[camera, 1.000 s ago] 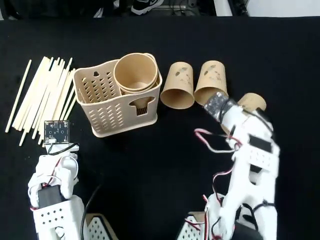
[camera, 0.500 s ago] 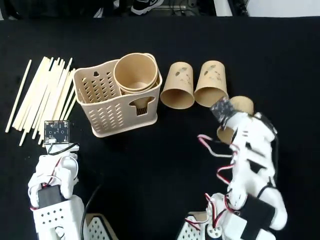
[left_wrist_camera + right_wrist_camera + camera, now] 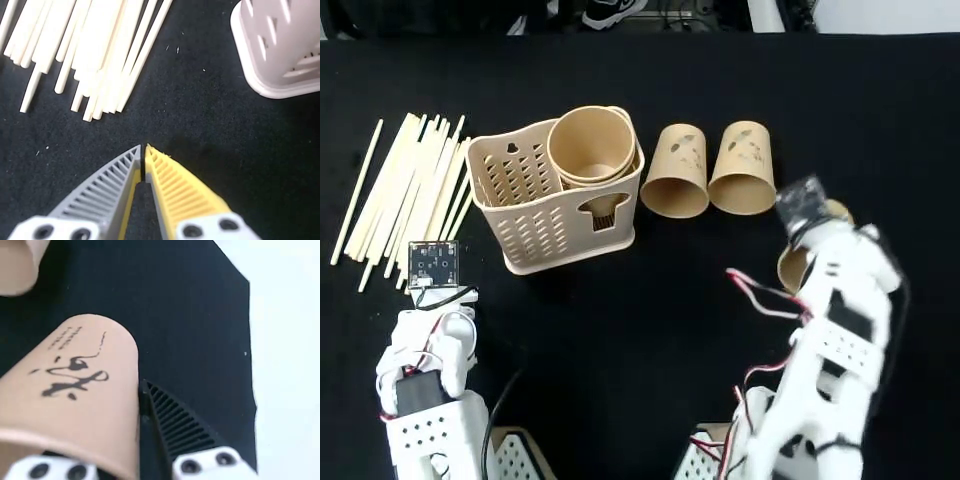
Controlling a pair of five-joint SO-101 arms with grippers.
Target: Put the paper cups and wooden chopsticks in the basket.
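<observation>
Black cloth (image 3: 620, 330) covers the table. High view: the basket (image 3: 535, 225) holds nested paper cups (image 3: 592, 142). Two more cups (image 3: 677, 172) lie on their sides just beside it, and the wooden chopsticks (image 3: 410, 190) fan out on its opposite side. A third paper cup (image 3: 794, 266) sits under the right arm, beyond the lying cups from the basket. Left wrist view: the left gripper (image 3: 144, 150) is closed and empty, with chopstick ends ahead and their long axes running away. Right wrist view: the right gripper (image 3: 131, 405) clamps the third paper cup, whose axis runs along the fingers.

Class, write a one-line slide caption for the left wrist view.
Shut left gripper over the black table, chopsticks to one side, basket corner to the other.
</observation>
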